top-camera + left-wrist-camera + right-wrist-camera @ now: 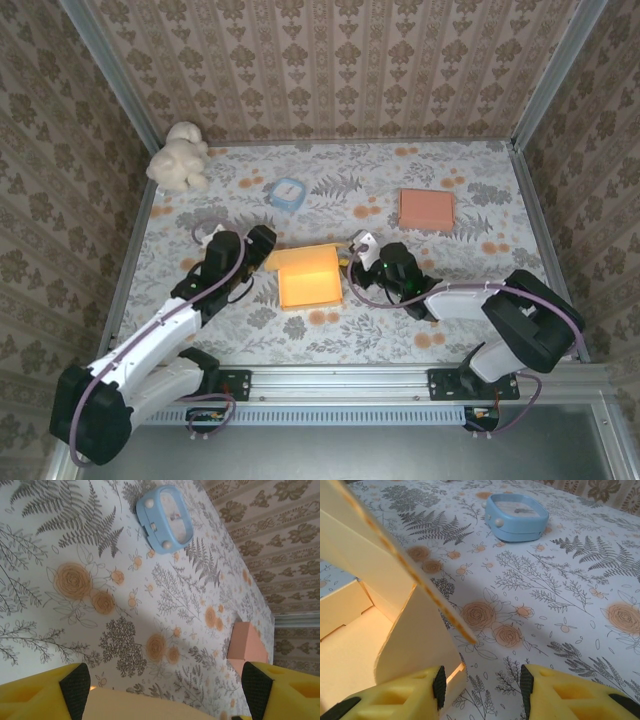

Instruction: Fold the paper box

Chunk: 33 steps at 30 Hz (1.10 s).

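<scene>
paper box (310,285) | orange-yellow | open, flap raised | table centre

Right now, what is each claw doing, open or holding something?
Left gripper: open, paper box edge between its fingers.
Right gripper: open, beside the paper box.

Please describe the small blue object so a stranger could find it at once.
On the flowered table, look at the far half, left of the middle. The blue object lies between the white plush toy and the flat peach box. It alone is light blue, rounded, with a pale window.
</scene>
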Motion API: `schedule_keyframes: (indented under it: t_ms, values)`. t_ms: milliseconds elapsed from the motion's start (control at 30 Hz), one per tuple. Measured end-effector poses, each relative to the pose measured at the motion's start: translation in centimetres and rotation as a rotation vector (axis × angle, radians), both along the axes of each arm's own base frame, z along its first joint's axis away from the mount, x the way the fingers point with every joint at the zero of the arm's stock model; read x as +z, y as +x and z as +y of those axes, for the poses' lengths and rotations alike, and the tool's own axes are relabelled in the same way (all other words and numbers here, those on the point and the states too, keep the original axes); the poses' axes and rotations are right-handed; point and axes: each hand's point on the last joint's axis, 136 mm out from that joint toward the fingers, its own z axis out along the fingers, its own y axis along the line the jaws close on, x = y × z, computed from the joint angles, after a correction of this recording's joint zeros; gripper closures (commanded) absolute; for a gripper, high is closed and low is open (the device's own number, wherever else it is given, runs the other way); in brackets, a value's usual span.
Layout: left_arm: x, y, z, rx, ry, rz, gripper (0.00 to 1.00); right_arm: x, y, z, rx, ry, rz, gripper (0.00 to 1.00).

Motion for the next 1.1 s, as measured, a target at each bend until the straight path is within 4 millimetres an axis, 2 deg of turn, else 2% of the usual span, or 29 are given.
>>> schedule_keyframes:
  t_ms: [200,533,833,1100]
  values:
    - [-1.2,-0.7,-2.0,-0.035,0.007,0.041,0.19,-0.1,0.1,0.4,0.006,-0.001,0.002,0.54]
    - [-1.6,-1.7,-4.7,-0.045,0.003,0.055,0.23,-0.4,-1.3,2.1,0.059,-0.005,0.006,0.54]
    - [-1.2,-1.6,-5.3,-0.031,0.016,0.019,0.45,-1.3,-2.1,3.1,0.099,-0.028,0.005,0.54]
    - [-3.3,-2.4,-4.3,-0.018,0.039,0.014,0.50,-1.9,-2.4,3.0,0.106,-0.056,0.000,0.54]
